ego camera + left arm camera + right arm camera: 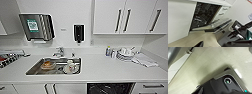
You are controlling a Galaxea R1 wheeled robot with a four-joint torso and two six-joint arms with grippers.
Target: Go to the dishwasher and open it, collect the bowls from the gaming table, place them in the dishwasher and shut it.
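The dishwasher (204, 16) stands open in the left wrist view, its dark inside with wire racks showing. Its door (220, 25) is folded down over the pale floor. In the head view the open dishwasher (110, 88) is a dark gap under the white counter, right of the sink. A dark part of my left gripper (199, 44) pokes in near the floor, well short of the door. The gaming table is out of view.
The steel sink (53, 66) holds a cup and some dishes, with a tap (59, 52) behind. A stack of plates (125, 53) and a cloth (145, 60) lie on the counter at the right. White cabinet doors (179, 18) flank the dishwasher. My own base (226, 83) shows over the floor.
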